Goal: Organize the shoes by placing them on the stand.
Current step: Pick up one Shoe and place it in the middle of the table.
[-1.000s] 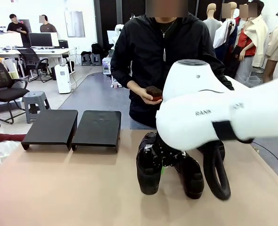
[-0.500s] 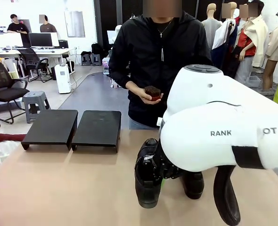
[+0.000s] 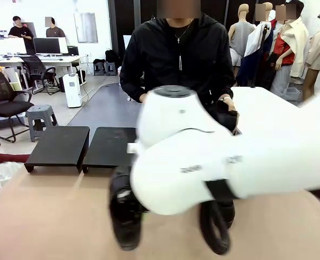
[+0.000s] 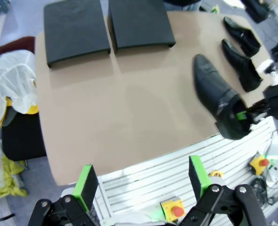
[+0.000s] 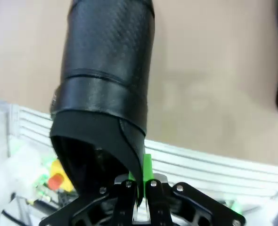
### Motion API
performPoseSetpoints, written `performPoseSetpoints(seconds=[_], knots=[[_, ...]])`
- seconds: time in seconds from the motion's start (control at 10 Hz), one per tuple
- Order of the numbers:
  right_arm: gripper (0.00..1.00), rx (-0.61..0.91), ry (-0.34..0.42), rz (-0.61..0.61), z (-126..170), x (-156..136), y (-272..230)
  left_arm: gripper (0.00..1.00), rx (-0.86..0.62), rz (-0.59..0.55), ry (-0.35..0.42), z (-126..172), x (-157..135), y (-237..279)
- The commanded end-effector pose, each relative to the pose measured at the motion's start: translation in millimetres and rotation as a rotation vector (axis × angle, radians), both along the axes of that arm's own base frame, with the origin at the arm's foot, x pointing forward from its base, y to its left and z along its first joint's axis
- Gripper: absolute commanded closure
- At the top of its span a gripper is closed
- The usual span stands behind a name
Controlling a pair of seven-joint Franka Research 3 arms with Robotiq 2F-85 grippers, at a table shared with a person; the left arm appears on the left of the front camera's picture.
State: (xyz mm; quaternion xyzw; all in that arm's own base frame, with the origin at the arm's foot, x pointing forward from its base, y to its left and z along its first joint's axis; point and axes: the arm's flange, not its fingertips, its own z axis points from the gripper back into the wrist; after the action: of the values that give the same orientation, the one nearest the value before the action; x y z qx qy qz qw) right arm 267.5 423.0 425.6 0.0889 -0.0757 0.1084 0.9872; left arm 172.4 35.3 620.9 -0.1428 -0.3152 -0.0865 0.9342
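Observation:
My right gripper (image 5: 140, 184) is shut on the heel rim of one black glossy shoe (image 5: 106, 70), whose toe points away from the wrist. From the front, this shoe (image 3: 125, 216) hangs left of centre under my blurred right arm. In the left wrist view the held shoe (image 4: 214, 92) is over the table's near right part, with two more shoes (image 4: 240, 61) side by side beyond it. The stand (image 4: 106, 26), two black sloped platforms, sits bare at the far left (image 3: 84, 146). My left gripper (image 4: 141, 181) is open, high above the table's near edge.
A person in a black hoodie (image 3: 176, 59) stands at the far side, hands near the table edge. A white bag-covered object (image 4: 12, 89) lies off the table's left. A white slatted rail (image 4: 176, 160) with red stop buttons runs along the near edge.
My right arm has swung left with the shoe in its grip, away from the other shoes. The person has moved both hands apart. The left gripper stays open.

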Motion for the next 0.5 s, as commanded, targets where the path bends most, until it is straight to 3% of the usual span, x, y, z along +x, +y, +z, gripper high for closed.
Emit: performPoseSetpoints(seconds=[0.0, 0.2, 0.4], knots=[[1.0, -0.011, -0.018, 0.02, -19.9, 57.1, 63.7, 0.0, -0.009, -0.012, -0.003, -0.9, -2.4, 1.0], [1.0, -0.029, 0.033, -0.045, -43.5, 77.2, 85.2, 0.0, -0.009, -0.012, -0.003, -0.9, -2.4, 1.0], [1.0, -0.014, 0.122, -0.074, -56.6, 76.5, 88.0, 0.0, -0.009, -0.012, -0.003, -0.9, -2.4, 1.0]])
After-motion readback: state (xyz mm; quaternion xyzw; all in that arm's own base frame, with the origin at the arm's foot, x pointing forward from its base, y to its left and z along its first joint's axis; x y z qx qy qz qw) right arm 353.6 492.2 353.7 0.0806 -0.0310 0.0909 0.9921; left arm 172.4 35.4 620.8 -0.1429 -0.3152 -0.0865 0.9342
